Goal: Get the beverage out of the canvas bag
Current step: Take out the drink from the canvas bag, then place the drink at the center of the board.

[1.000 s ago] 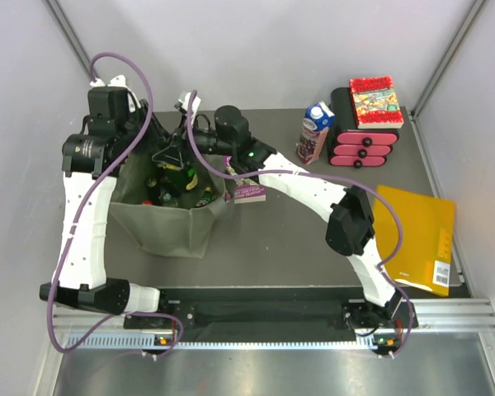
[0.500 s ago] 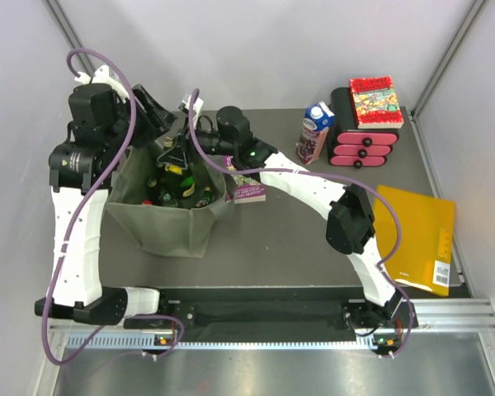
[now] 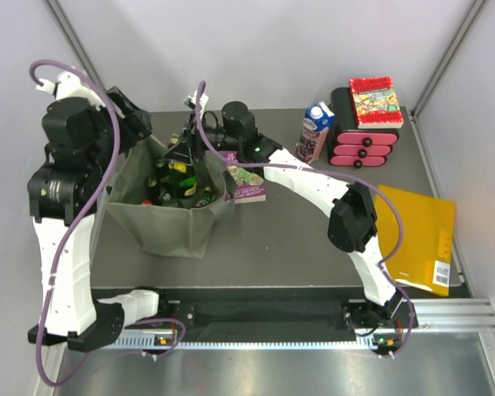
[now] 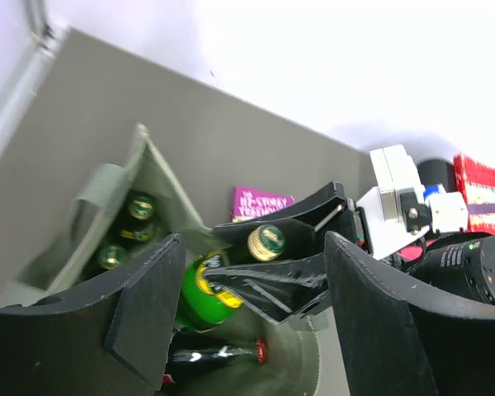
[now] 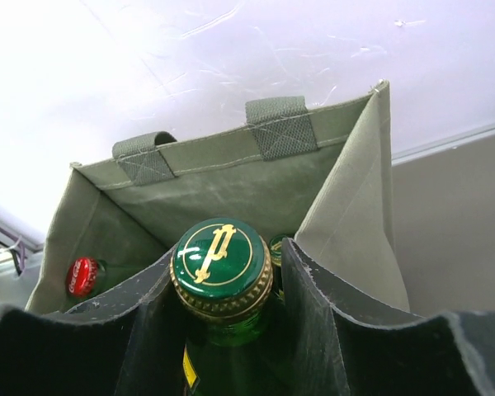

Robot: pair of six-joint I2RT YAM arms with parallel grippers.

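Observation:
The olive canvas bag (image 3: 175, 221) stands open at the left of the table, with several bottles inside. My right gripper (image 3: 181, 153) is shut on the neck of a green glass bottle (image 3: 180, 173) that stands upright at the bag's mouth. In the right wrist view my gripper (image 5: 227, 276) clamps just under the bottle's green and gold cap (image 5: 221, 262), with the bag wall (image 5: 231, 181) behind. My left gripper (image 3: 139, 122) is open and empty, raised above the bag's far left rim. In the left wrist view my gripper (image 4: 254, 276) frames the bottle's cap (image 4: 266, 242).
Other bottles remain in the bag, one with a red cap (image 5: 84, 276). A purple book (image 3: 247, 186) lies beside the bag. A milk carton (image 3: 315, 132), a pink drawer box (image 3: 363, 142) with a red book (image 3: 375, 101) on top, and a yellow folder (image 3: 417, 235) are to the right.
My left arm has risen and pulled back to the left, out of the bag's mouth. My right gripper has stayed shut on the green bottle and barely moved.

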